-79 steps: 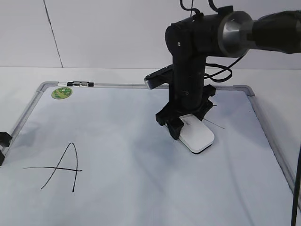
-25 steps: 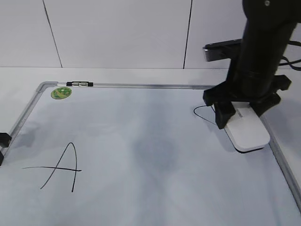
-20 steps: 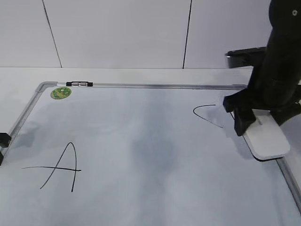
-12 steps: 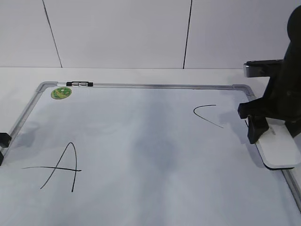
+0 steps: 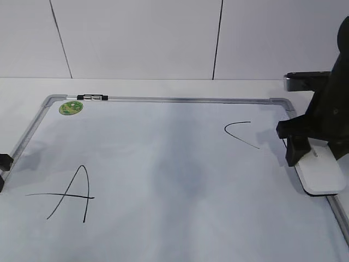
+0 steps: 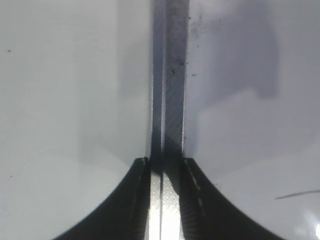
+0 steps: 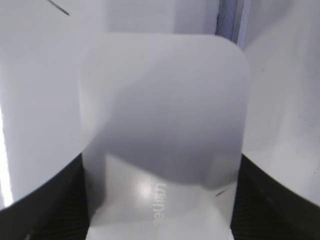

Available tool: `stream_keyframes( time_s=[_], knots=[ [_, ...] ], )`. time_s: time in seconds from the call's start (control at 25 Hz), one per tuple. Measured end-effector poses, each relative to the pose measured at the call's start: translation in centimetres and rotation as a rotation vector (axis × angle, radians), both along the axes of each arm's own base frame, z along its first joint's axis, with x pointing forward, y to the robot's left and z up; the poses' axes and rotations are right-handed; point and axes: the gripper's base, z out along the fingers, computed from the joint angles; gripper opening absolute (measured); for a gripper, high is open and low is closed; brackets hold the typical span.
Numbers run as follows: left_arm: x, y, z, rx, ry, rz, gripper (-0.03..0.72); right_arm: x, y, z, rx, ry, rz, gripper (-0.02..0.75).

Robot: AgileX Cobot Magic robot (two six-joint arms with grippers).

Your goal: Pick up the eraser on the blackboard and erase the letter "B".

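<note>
My right gripper (image 5: pixel 316 146) is shut on the white eraser (image 5: pixel 322 176), which lies flat at the right edge of the blackboard (image 5: pixel 163 164), partly over its grey frame. In the right wrist view the eraser (image 7: pixel 165 110) fills the space between the jaws (image 7: pixel 160 212), with grey print on top. No letter "B" shows anywhere on the board. My left gripper (image 5: pixel 2 164) is at the board's left edge; in the left wrist view its jaws (image 6: pixel 162 200) are on either side of the frame strip (image 6: pixel 170 75).
A black letter "A" (image 5: pixel 71 194) is at the board's front left and a curved "C" (image 5: pixel 240 134) just left of the eraser. A green sticker (image 5: pixel 71 107) and a small clip (image 5: pixel 92 97) sit at the top left frame. A white wall stands behind.
My right gripper carried the eraser from the board's middle to its right edge, uncovering the "C". In the last half second it barely moved. The left arm stayed still.
</note>
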Motion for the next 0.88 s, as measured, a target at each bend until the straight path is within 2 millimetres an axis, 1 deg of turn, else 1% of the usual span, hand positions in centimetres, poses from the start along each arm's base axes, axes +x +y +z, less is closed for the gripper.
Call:
stream_keyframes(
  time_s=[0.32, 0.88],
  knots=[
    [0.0, 0.0, 0.0, 0.000, 0.000, 0.000, 0.140, 0.7, 0.2, -2.8, -0.006, 0.071, -0.029, 0.552],
    [0.0, 0.0, 0.0, 0.000, 0.000, 0.000, 0.141, 0.7, 0.0, -2.9, -0.027, 0.075, -0.049, 0.552]
  ],
)
